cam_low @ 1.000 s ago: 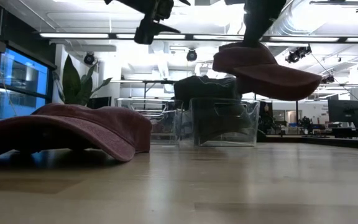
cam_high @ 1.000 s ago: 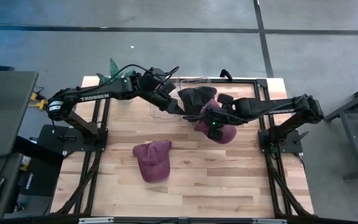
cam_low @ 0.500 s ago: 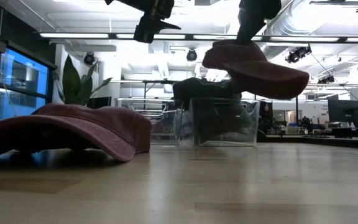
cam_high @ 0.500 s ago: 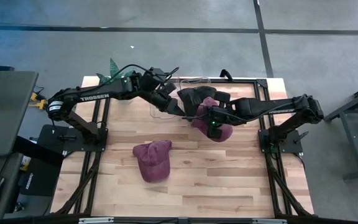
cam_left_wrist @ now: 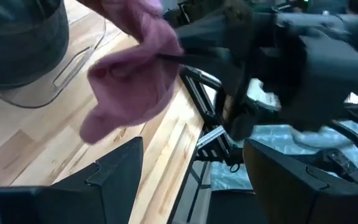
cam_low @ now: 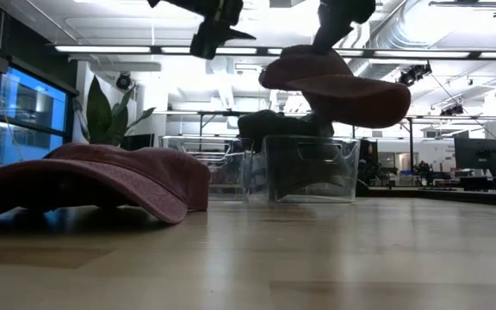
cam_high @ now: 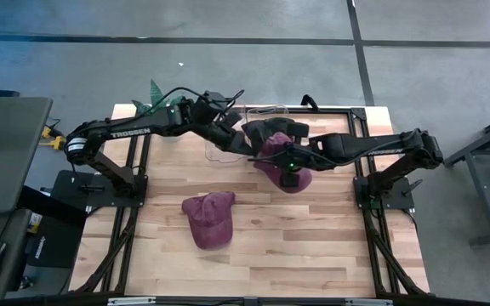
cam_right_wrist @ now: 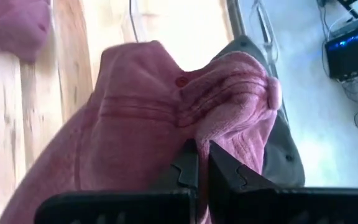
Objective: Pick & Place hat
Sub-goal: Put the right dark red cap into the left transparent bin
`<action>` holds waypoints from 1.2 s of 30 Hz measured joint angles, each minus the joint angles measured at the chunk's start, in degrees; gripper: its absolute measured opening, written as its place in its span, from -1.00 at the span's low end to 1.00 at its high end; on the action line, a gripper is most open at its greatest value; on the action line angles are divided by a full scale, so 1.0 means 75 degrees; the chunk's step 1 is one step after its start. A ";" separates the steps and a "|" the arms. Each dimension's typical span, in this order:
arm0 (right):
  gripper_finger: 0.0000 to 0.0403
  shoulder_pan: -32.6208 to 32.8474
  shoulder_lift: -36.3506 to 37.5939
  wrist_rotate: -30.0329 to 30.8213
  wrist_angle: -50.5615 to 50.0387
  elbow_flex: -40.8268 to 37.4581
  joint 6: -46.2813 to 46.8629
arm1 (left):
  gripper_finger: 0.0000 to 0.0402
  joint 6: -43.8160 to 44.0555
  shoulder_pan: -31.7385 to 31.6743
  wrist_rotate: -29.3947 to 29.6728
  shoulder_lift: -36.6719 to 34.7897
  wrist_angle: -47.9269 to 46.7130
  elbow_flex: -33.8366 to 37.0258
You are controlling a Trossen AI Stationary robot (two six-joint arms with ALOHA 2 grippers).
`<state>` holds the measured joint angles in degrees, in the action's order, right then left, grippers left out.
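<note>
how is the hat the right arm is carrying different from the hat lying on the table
The carried hat hangs in the air, pinched by the shut right tool; the table hat lies flat on the wood, untouched. The carried hat is bunched and tilted where it is gripped; the table hat keeps its rounded shape. The carried hat is beside the clear bin holding a dark hat; the table hat sits apart, nearer the table's middle. Both are maroon caps.

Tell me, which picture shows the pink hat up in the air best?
The low view: the carried hat hangs whole above the clear bin. High view shows its top beneath the right gripper; wrist views show only parts.
</note>
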<state>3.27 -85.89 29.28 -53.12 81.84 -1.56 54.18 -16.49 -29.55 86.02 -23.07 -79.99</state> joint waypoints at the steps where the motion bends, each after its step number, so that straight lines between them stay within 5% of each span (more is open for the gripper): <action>1: -1.00 0.0000 0.0000 -0.0042 0.0043 0.0011 0.0000 | 0.34 0.0040 0.0000 0.0055 0.0051 -0.0017 0.0000; 17: -1.00 -0.0052 0.0009 -0.0933 0.0085 0.1118 0.0000 | 0.34 -0.1999 0.0000 0.1323 0.0052 -0.0033 0.0003; 36: -1.00 -0.0395 0.0006 -0.1185 0.0542 0.1180 0.0012 | 0.34 -0.2050 0.0000 0.0802 0.0052 0.0924 0.0003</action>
<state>0.30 -85.84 20.38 -49.06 90.70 -1.48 38.81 -16.49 -23.53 86.41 -16.14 -79.96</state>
